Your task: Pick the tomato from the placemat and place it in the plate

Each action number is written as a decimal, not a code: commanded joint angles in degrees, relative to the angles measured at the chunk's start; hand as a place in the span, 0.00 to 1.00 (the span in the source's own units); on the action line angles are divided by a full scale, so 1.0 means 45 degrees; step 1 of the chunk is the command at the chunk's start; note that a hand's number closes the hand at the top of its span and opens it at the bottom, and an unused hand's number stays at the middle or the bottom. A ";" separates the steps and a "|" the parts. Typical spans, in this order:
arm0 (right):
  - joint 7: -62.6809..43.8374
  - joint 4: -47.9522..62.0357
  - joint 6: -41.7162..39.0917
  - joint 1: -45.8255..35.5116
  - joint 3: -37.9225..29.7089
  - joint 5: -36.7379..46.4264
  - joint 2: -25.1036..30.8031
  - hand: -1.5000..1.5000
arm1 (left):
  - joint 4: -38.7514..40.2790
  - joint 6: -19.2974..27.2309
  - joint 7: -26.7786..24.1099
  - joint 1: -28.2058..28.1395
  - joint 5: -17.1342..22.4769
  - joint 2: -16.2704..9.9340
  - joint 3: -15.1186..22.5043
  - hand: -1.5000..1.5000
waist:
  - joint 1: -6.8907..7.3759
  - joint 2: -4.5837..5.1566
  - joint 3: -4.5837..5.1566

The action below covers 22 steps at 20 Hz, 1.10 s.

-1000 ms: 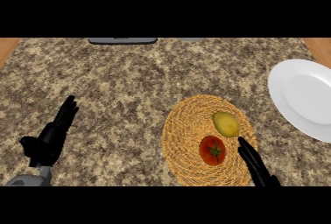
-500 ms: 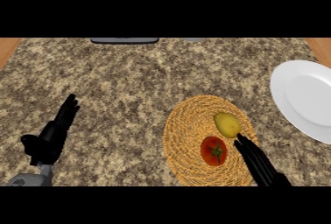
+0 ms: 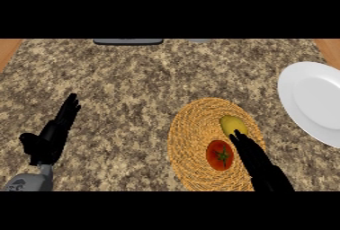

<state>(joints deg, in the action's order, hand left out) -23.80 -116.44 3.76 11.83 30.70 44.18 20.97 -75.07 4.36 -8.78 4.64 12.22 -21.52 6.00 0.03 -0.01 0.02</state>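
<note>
Lying on the woven placemat [image 3: 199,134] near its lower middle, the tomato [image 3: 220,155] sits just to the left of the right robot hand [image 3: 256,159], whose straight fingers point up the view with nothing in them and reach alongside a yellow fruit [image 3: 232,125]. That hand is far nearer than the left robot hand [image 3: 51,137], which is held open, well apart, above the tabletop [image 3: 146,81]. Grasping should call for a small sideways shift left, then a carry up and right to the plate [image 3: 312,103].
</note>
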 commanded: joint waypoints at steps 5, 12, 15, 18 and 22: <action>-0.0458 0.1174 -0.1174 -0.1042 -0.0411 0.0407 -0.1079 0.00 | -0.0277 -0.0043 0.0180 -0.0241 -0.0783 0.0932 -0.0235 0.50 | -0.0004 -0.0004 -0.0006; -0.0375 0.3130 -0.0851 -0.1817 -0.0467 0.1560 -0.2185 0.00 | -0.1579 -0.0308 0.0960 -0.0693 -0.1133 0.0840 -0.0683 0.50 | 0.0037 -0.0009 -0.0008; -0.0889 0.4149 -0.1443 -0.3157 -0.0866 0.1607 -0.2896 0.00 | -0.0436 -0.0281 0.0298 -0.0180 -0.1557 0.1359 -0.0595 0.50 | 0.0039 0.0009 -0.0005; 0.0097 0.4007 -0.0501 -0.1605 -0.0519 0.2249 -0.2595 0.00 | -0.0291 -0.1161 0.0234 -0.0193 -0.1284 0.0973 -0.1421 0.50 | -0.0009 -0.0002 -0.0006; 0.1180 0.4950 -0.1616 -0.2537 -0.0812 0.1224 -0.2367 1.00 | -0.0476 -0.1117 0.0584 -0.0004 -0.1303 0.0989 -0.1402 0.50 | 0.0029 0.0008 -0.0006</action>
<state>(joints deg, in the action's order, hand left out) -20.44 -98.47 -0.73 2.22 26.35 50.74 11.01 -77.77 1.04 -6.13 3.79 5.76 -16.40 1.04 0.02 -0.49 0.38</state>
